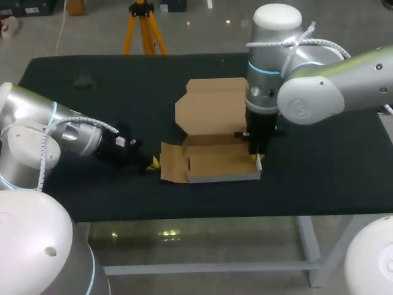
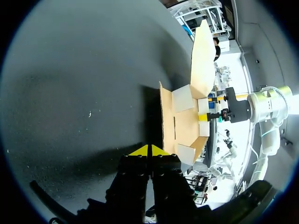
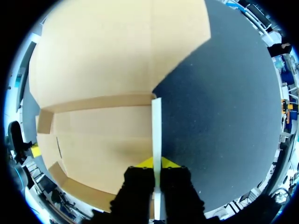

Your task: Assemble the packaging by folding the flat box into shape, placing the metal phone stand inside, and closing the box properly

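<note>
Only partly there: saw box (image 1: 218, 163) near the table's (image 1: 319, 184) front edge, walls raised, right gripper (image 1: 256, 158) clamped on its right wall (image 3: 156, 123), left gripper (image 1: 152, 163) shut beside its left flap (image 1: 173, 165). Farther back, found lid (image 1: 212, 104) open; spotted no phone stand, leaving loading and closing undone.

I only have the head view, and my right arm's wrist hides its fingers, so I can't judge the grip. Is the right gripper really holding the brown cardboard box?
Observer: Yes. The right wrist view shows the right gripper shut on the thin upright side wall of the brown cardboard box, one yellow tip on each face.
Operator: And my other arm?
Observer: The left wrist view shows the left gripper shut and empty, pointing at the box's outer flap. I cannot tell if they touch.
</note>
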`<state>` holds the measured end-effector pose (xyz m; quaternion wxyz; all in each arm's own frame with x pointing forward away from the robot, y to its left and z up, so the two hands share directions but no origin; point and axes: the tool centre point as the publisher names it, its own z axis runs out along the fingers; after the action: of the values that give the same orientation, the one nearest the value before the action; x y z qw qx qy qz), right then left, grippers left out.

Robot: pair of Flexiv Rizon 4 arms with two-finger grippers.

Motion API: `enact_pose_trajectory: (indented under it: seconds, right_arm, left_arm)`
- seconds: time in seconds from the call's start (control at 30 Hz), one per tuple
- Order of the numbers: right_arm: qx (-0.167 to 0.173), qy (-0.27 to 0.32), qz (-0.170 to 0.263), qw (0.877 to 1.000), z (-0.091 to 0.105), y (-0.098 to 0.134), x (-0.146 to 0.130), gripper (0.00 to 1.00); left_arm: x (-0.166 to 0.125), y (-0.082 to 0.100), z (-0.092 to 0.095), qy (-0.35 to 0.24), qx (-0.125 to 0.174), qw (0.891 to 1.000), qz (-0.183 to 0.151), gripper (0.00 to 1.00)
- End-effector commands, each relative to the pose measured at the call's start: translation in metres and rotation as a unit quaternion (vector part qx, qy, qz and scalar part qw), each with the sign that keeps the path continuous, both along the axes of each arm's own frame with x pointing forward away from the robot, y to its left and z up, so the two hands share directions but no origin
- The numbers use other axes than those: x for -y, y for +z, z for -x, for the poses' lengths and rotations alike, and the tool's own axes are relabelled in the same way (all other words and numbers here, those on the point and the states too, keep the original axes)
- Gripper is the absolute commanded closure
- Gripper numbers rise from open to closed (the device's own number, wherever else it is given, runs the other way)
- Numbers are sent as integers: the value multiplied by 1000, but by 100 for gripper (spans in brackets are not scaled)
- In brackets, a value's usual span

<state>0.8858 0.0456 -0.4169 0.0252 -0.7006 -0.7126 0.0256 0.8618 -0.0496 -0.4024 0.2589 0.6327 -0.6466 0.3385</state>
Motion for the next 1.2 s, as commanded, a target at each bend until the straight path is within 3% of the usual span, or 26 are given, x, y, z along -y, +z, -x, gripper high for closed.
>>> enact_pose_trajectory:
  seconds: [0.03,1.03,1.2]
  right_arm:
    - [-1,0,1,1000,0,1,-1,100]
    - [-1,0,1,1000,0,1,-1,100]
    - [-1,0,1,1000,0,1,-1,100]
  left_arm:
    - [8,-5,-4,-11,0,1000,17,100]
    - [58,36,1,-55,28,993,98,100]
    - [65,39,2,-60,32,993,98,90]
